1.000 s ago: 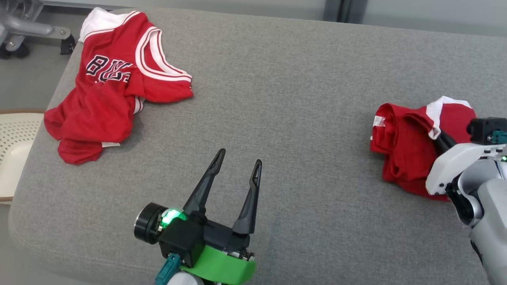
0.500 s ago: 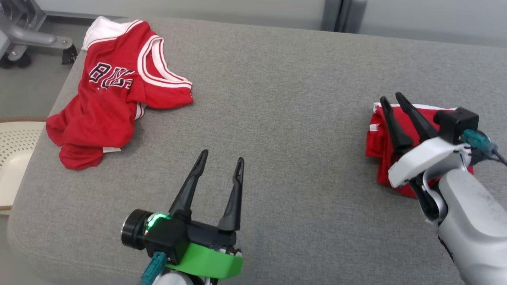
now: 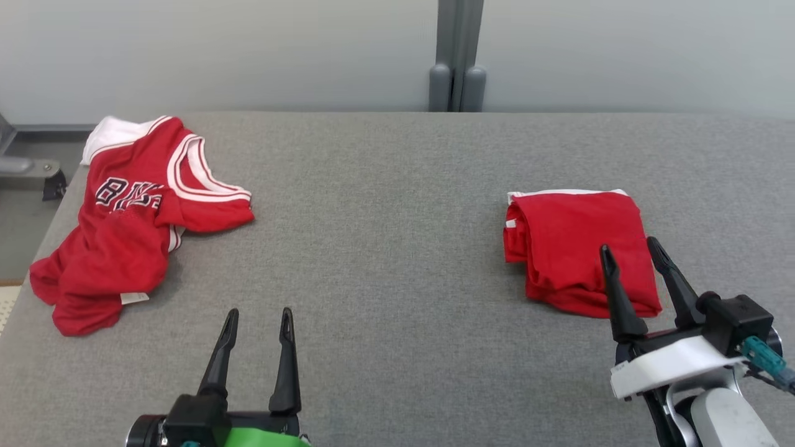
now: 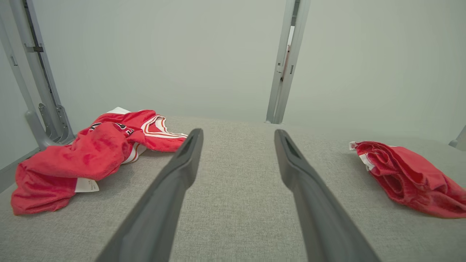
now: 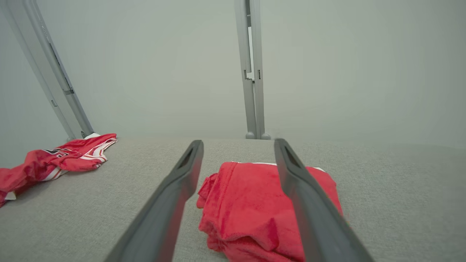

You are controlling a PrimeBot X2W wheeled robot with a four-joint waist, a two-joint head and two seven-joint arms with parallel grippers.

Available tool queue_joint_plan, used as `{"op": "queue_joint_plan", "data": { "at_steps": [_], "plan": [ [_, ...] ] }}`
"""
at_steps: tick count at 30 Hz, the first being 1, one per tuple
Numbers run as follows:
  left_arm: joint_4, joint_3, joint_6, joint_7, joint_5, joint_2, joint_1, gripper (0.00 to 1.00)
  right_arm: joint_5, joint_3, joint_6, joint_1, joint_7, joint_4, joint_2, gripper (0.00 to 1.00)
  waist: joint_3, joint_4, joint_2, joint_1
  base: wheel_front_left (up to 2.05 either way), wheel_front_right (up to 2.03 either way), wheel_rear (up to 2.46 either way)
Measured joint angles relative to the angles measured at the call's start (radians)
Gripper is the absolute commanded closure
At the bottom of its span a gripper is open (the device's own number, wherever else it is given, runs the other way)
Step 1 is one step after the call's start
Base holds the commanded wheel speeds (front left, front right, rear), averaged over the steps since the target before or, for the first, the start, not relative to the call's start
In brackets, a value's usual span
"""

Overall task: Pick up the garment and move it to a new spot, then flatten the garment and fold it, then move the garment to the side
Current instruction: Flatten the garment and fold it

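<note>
A folded red garment [image 3: 577, 248] with white trim lies flat on the right of the grey padded surface [image 3: 385, 248]. My right gripper [image 3: 628, 245] is open just on its near side, fingertips over the near edge, holding nothing. In the right wrist view the folded garment [image 5: 251, 203] lies between and beyond the spread fingers of the right gripper [image 5: 238, 142]. My left gripper [image 3: 259, 311] is open and empty at the near middle-left. The left wrist view shows the left gripper [image 4: 238, 131] over bare cloth, with the folded garment [image 4: 411, 178] off to its right.
A crumpled red jersey [image 3: 133, 217] with white trim and dark lettering lies at the far left of the surface, near its left edge. A grey post [image 3: 456, 62] stands against the pale wall behind. A metal frame [image 3: 25, 167] sits off the left side.
The right gripper has opened, let go of the folded garment and drawn back toward me. The garment now lies flat. The head camera has tilted up, shifting the whole picture.
</note>
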State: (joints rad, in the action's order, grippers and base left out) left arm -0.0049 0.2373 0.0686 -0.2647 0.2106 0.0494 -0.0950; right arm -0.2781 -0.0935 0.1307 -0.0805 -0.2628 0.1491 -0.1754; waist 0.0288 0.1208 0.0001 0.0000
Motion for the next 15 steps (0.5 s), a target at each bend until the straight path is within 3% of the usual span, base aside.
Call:
{"op": "queue_joint_plan", "data": {
  "at_steps": [6,15],
  "plan": [
    [0.011,-0.024,-0.02,0.0,-0.038,0.0,-0.06,0.0,0.03,0.03,0.0,0.104,0.0,-0.092,0.018,0.0,-0.058,-0.045,0.0,0.0,0.0,0.0,0.0],
    [0.011,-0.035,-0.05,0.0,-0.059,0.0,-0.111,0.0,0.056,0.049,0.0,0.221,0.0,-0.1,0.028,0.0,-0.125,-0.081,0.0,0.0,0.0,0.0,0.0]
  ]
}}
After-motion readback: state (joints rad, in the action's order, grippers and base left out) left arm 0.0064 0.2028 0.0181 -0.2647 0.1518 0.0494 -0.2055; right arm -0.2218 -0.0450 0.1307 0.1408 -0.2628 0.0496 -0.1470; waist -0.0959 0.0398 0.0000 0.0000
